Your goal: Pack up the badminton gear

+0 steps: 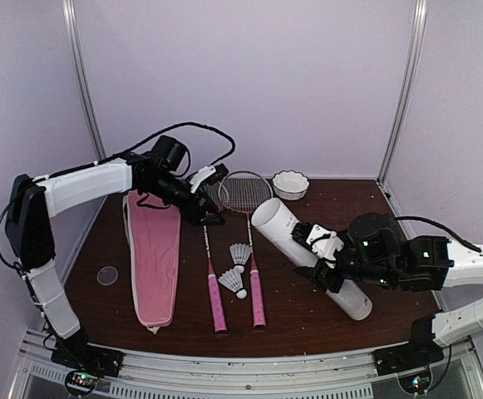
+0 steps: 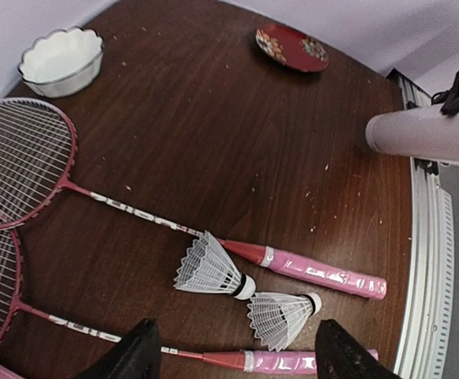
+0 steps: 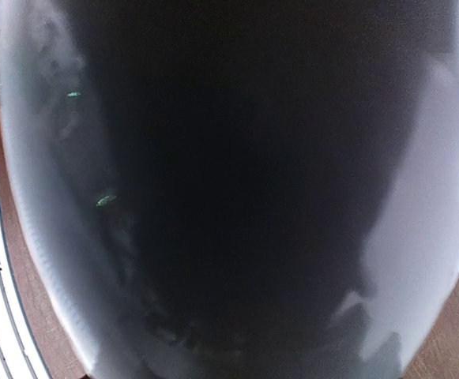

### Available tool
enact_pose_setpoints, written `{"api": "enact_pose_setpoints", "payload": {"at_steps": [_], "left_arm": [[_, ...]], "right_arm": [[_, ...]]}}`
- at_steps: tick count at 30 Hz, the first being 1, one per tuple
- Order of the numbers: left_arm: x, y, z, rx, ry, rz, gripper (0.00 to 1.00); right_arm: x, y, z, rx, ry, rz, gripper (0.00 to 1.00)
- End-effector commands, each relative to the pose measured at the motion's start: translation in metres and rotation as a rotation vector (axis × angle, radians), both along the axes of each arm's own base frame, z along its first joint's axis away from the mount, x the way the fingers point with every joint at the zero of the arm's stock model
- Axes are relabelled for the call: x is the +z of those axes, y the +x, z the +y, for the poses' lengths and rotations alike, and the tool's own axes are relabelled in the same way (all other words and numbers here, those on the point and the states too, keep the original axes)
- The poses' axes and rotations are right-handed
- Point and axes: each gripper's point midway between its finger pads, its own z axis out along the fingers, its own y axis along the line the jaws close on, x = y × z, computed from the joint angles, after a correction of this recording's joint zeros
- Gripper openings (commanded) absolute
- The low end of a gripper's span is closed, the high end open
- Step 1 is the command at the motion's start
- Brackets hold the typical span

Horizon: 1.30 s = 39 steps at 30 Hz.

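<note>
The right claw [image 1: 320,258] is clamped round the long white tube [image 1: 278,223], which slants across the lower right of the overhead frame. The left claw [image 1: 209,214] hangs spread and empty over the racket heads, upper centre. Two rackets [image 1: 216,301] lie mid-frame with two shuttlecocks [image 1: 241,253] between their pink handles, and the pink cover [image 1: 156,258] lies just left
</note>
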Motion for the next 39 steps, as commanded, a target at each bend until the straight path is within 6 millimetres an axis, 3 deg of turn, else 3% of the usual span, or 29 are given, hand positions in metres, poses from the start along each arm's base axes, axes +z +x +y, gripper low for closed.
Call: {"api": "enact_pose_setpoints", "payload": {"at_steps": [1, 7, 11, 20, 27, 31, 39], "left_arm": [[-0.023, 0.010, -0.022, -0.115, 0.007, 0.046, 0.69], [-0.069, 0.028, -0.036, -0.208, 0.097, 0.115, 0.69], [-0.086, 0.038, -0.046, -0.243, 0.102, 0.119, 0.68], [-0.130, 0.030, -0.063, -0.313, 0.134, 0.211, 0.67], [-0.143, 0.020, -0.065, -0.333, 0.132, 0.255, 0.63], [-0.144, 0.015, -0.063, -0.343, 0.132, 0.278, 0.53], [-0.138, 0.015, -0.050, -0.327, 0.111, 0.308, 0.17]], "right_arm": [[0.007, 0.004, -0.010, -0.045, 0.027, -0.008, 0.35], [0.007, 0.001, -0.011, -0.038, 0.032, 0.002, 0.35], [0.005, 0.001, -0.009, -0.035, 0.033, 0.010, 0.35], [0.004, 0.002, -0.008, -0.033, 0.024, 0.012, 0.35], [0.003, 0.002, -0.009, -0.034, 0.019, 0.012, 0.35], [0.000, 0.002, -0.008, -0.032, 0.011, 0.016, 0.35], [0.001, 0.001, -0.010, -0.028, 0.007, 0.011, 0.35]]}}
